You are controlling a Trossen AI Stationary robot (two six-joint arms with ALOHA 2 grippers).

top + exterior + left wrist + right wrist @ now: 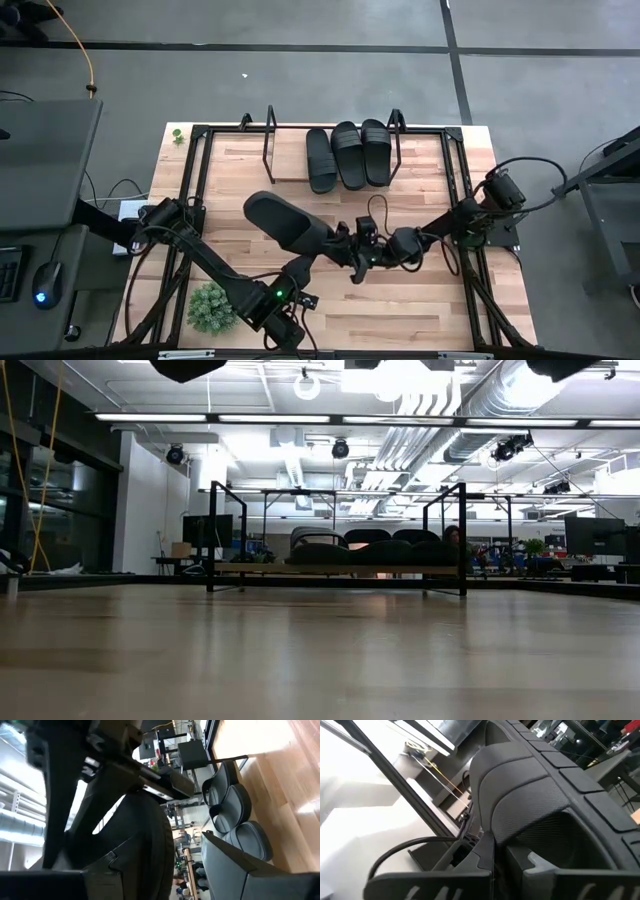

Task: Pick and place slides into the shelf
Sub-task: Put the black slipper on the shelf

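Note:
Three black slides (pixel 348 155) lie side by side on the shelf's wooden board (pixel 240 165) at the far middle; they also show in the low view (pixel 380 550) and the left wrist view (pixel 235 815). The fourth slide (pixel 285 220) is up in the air over the table's middle. My right gripper (pixel 355 252) is shut on its right end. My left gripper (pixel 335 245) is open beside that same end, its fingers on either side of the slide (pixel 145 845), with a gap showing next to one finger (pixel 240 865). My right gripper holds the fourth slide by its end toward the table's right, coming level from the right, with the fingers lying along the slide. The ribbed strap (pixel 520 795) arches just ahead of the fingers. The slide is lifted clear of the table and reaches out leftward.
Black wire end frames (pixel 268 140) stand at the shelf's ends. A black tube frame (pixel 190 200) runs around the tabletop. A small green plant (pixel 212 308) stands near the front left. Bare wood (pixel 420 310) lies at the near right.

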